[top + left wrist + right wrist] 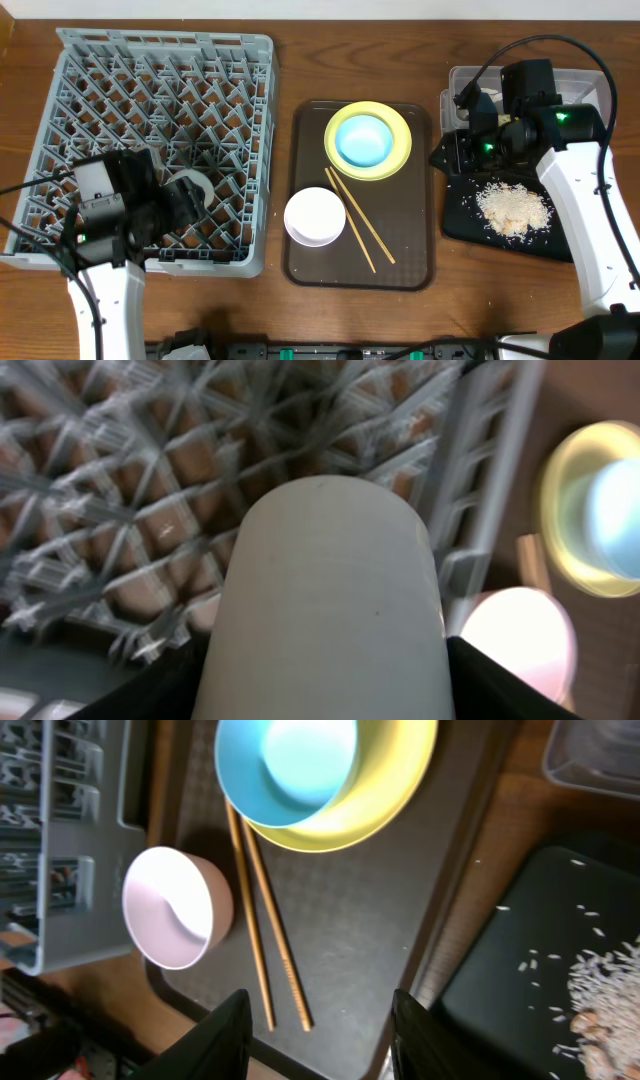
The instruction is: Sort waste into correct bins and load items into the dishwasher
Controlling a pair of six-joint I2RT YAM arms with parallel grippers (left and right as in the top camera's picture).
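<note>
The left gripper (184, 203) is clamping the cup (325, 600) above the rack (165, 38), where a crooked release could be toppling it between pegs; the right gripper (322, 1038) is hanging partly open, empty.

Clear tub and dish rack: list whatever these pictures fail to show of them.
Clear tub contents: overhead, right arm covers most; right wrist, cut by the top edge.
Dish rack under the white cup: left wrist, cup blocks it, rest blurred; overhead, left gripper covers it.
</note>
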